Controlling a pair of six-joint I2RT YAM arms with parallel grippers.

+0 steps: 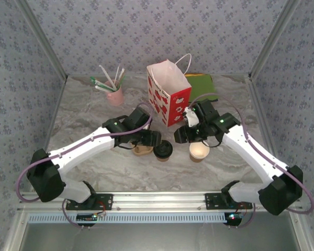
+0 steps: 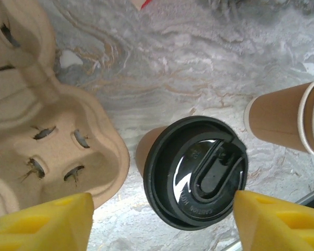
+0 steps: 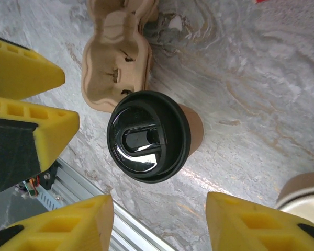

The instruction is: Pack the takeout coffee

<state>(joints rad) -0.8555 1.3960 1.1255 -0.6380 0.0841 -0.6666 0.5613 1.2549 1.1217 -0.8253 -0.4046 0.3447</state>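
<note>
We counted two paper cups on the bench (image 1: 94, 170): one takeout coffee (image 1: 163, 150) under its single black lid, and one lidless cup (image 1: 199, 151) with a pale inside. There was also one pulp cup carrier (image 1: 142, 150), one white paper bag (image 1: 168, 94) printed in red, one pink holder (image 1: 114, 96) with several sticks in it, and one flat green thing (image 1: 201, 82) behind the bag.

The coffee stood upright, its long axis vertical and the lid facing up. It sat near the middle of the bench in front of the bag. The carrier was just beside it on the left, and the lidless cup was apart from it on the right.

There were two hands, both low over the cups. The left hand (image 2: 162, 224) had its fingers apart. In its wrist view the lid lay between them, nearer the right-side finger, and we could not tell whether they touched. The right hand (image 3: 159, 222) also had its fingers apart, clamped on nothing, with the coffee just beyond its fingertips.
</note>
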